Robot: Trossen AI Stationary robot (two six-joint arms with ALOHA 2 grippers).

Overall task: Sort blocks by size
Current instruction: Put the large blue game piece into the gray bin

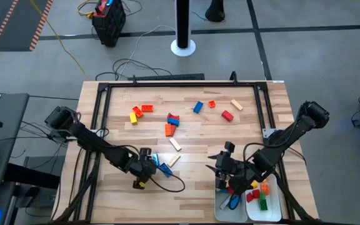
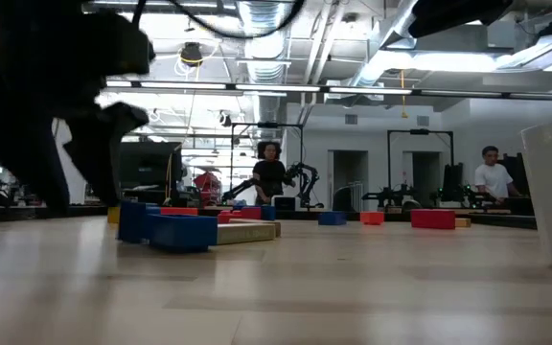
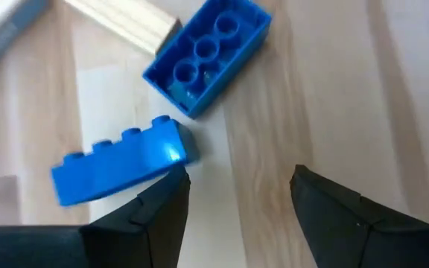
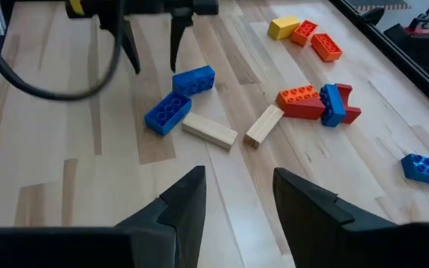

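Note:
My left gripper (image 1: 150,161) (image 3: 237,179) is open, low over the near left of the table. Two blue bricks lie at it: one on its side (image 3: 118,167) just outside one fingertip, one upside down (image 3: 207,63) a little beyond. Two tan blocks (image 4: 209,130) (image 4: 264,124) lie next to them. My right gripper (image 1: 219,165) (image 4: 237,182) is open and empty, above the table beside the two white trays (image 1: 220,212) (image 1: 279,209). More bricks lie loose across the table's far half: orange (image 4: 300,103), blue and red (image 4: 334,104), yellow (image 4: 283,27). My left gripper has one fingertip (image 3: 171,186) right at the end (image 3: 183,149) of the blue brick lying on its side. The brick is outside the gap between the fingers and rests on the table. I cannot tell whether the finger touches it.
Both trays at the near right hold several bricks: blue and red in one (image 1: 233,201), red, orange and green in the other (image 1: 261,197). A dark frame (image 1: 180,84) runs round the table's far and side edges. The blue bricks and tan blocks lie between the grippers (image 1: 192,181).

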